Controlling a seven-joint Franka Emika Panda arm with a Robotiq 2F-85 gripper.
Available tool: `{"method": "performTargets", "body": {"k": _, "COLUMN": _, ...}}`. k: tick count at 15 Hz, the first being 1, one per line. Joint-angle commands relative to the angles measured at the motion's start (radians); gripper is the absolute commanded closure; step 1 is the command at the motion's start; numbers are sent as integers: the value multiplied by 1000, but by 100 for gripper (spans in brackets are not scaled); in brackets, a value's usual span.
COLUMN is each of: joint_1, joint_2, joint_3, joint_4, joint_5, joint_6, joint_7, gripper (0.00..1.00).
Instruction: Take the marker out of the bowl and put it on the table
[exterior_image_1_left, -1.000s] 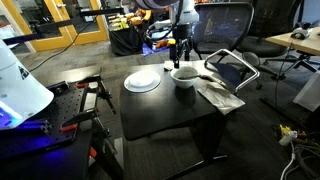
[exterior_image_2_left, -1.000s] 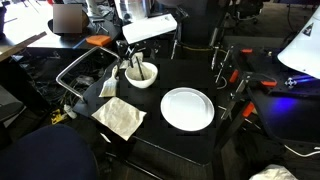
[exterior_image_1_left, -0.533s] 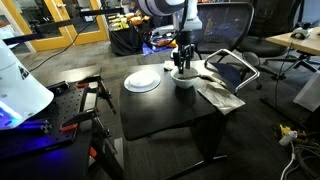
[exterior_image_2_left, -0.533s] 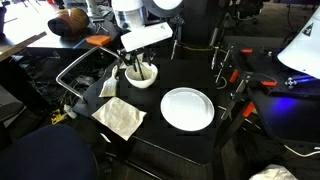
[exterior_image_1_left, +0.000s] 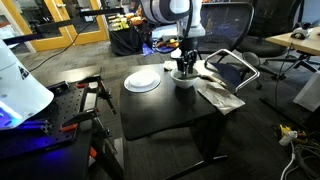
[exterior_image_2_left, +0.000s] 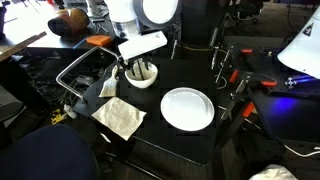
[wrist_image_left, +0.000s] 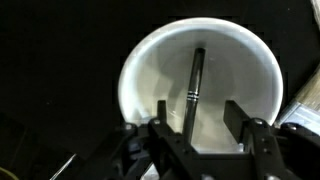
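Observation:
The small white bowl (wrist_image_left: 200, 80) stands on the black table (exterior_image_1_left: 165, 112), near its far edge; it also shows in both exterior views (exterior_image_1_left: 185, 77) (exterior_image_2_left: 142, 76). The dark marker (wrist_image_left: 192, 85) lies slanted inside the bowl, seen clearly in the wrist view. My gripper (wrist_image_left: 198, 122) is open, lowered into the bowl with one finger on each side of the marker's lower end, not closed on it. In both exterior views the gripper (exterior_image_1_left: 184, 66) (exterior_image_2_left: 138, 70) reaches down into the bowl.
A flat white plate (exterior_image_1_left: 142, 81) (exterior_image_2_left: 187, 108) lies on the table beside the bowl. A crumpled cloth (exterior_image_2_left: 120, 117) lies at the table's edge (exterior_image_1_left: 218, 93). A metal-framed chair (exterior_image_1_left: 232, 66), clamps (exterior_image_2_left: 232, 78) and office chairs surround the table.
The arm has come down over the bowl and the gripper has dropped from just above the rim into the bowl. The bowl and plate have not moved.

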Motion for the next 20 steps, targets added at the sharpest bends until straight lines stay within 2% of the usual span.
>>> {"method": "performTargets", "body": {"k": 1, "joint_1": 20, "joint_2": 51, "joint_3": -21, "joint_4": 62, "joint_5": 19, "joint_6": -13, "joint_7": 18, "gripper": 63}}
{"method": "performTargets", "body": {"k": 3, "joint_1": 21, "joint_2": 66, "joint_3": -23, "joint_4": 78, "joint_5": 23, "joint_6": -16, "joint_7": 17, "gripper": 64}}
{"method": "performTargets", "body": {"k": 6, "joint_1": 22, "joint_2": 77, "joint_3": -27, "joint_4": 91, "joint_5": 27, "joint_6": -15, "joint_7": 16, "gripper": 88}}
{"method": "performTargets", "body": {"k": 8, "joint_1": 23, "joint_2": 73, "joint_3": -28, "joint_4": 89, "joint_5": 31, "joint_6": -13, "joint_7": 17, "gripper": 100}}
{"method": "performTargets", "body": {"k": 14, "joint_1": 56, "joint_2": -14, "joint_3": -54, "joint_4": 4, "joint_5": 12, "joint_6": 37, "joint_7": 31, "gripper": 97}}
{"method": "performTargets", "body": {"k": 20, "joint_1": 119, "joint_2": -145, "joint_3": -128, "joint_4": -113, "joint_5": -25, "joint_6": 106, "joint_7": 75, "gripper": 97}}
